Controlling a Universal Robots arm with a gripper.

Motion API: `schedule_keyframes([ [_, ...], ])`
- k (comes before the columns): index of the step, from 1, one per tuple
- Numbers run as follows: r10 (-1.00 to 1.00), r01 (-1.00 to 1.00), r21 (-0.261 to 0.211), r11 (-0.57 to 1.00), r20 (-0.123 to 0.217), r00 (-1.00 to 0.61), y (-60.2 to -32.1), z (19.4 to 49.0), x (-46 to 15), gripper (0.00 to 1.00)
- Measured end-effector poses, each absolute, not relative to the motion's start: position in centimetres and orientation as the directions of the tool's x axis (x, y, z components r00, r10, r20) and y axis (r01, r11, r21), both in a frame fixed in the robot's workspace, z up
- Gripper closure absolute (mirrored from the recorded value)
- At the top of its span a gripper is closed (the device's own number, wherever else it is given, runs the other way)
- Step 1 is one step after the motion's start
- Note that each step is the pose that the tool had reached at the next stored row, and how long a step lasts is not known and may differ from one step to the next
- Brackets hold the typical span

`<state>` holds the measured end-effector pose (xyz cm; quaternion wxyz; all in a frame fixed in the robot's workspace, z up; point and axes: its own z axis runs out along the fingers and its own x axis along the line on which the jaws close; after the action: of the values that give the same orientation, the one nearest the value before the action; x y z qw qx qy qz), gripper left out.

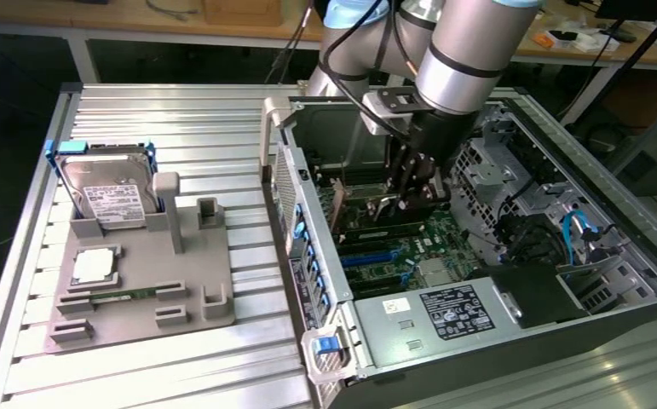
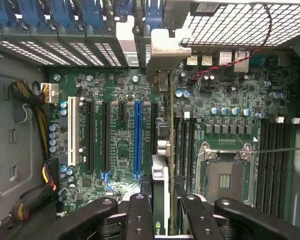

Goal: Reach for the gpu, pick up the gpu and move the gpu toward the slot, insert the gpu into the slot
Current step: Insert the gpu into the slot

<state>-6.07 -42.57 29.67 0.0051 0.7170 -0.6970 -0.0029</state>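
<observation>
Inside the open computer case (image 1: 305, 281), my gripper (image 1: 406, 203) hangs low over the green motherboard (image 1: 402, 247). In the wrist view the gripper (image 2: 161, 210) is shut on the gpu (image 2: 160, 175), which I see edge-on between the black fingers (image 2: 139, 215). Its silver end bracket (image 2: 164, 47) reaches the case's rear wall. The card stands upright just beside the long blue slot (image 2: 137, 137), over the black slot next to it. How deep the card's edge sits there is hidden.
A grey fixture (image 1: 146, 285) outside the case carries a silver hard drive (image 1: 106, 194), a processor chip (image 1: 95, 266) and a memory stick (image 1: 123, 296). Inside are a CPU socket (image 2: 224, 175), yellow-black cables (image 2: 37, 115) and the power supply (image 1: 453, 311).
</observation>
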Motion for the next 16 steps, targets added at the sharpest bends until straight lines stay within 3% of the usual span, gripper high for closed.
schedule_keyframes([
  [16,-1.000,-1.000,0.010,-0.022,0.003,0.023,-43.9,28.7,-6.3,0.73],
])
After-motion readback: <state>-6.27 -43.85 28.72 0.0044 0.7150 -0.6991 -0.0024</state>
